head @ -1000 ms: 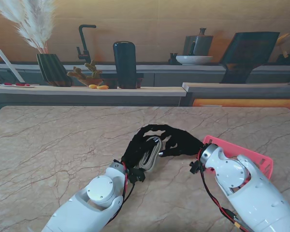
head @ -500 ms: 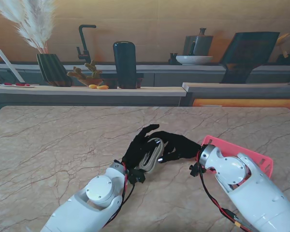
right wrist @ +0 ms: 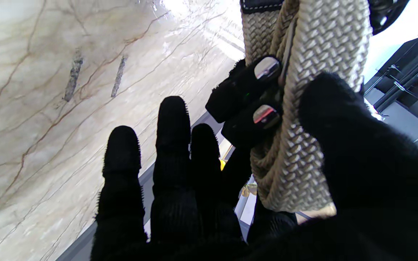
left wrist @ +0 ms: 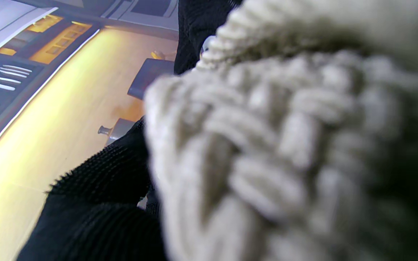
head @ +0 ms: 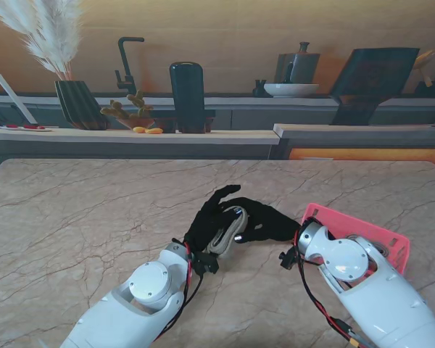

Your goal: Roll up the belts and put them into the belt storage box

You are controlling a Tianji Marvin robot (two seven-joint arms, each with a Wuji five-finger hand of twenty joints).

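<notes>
Now drawn closer together, both hands — left (head: 206, 226) and right (head: 264, 221) — clasp the half-coiled belt (head: 223, 233) over the table (head: 94, 217), tightening the roll beside the box (head: 391, 243)

Overhead stand view, two close wrist views

The belt (head: 225, 229) is a beige braided webbing strap, gathered into a loose coil of several turns. It sits over the marble table's middle, held between the two black-gloved hands. The box (head: 388, 241) is a pink slotted plastic tray lying flat to the right of the belt, partly hidden behind the right forearm.
</notes>
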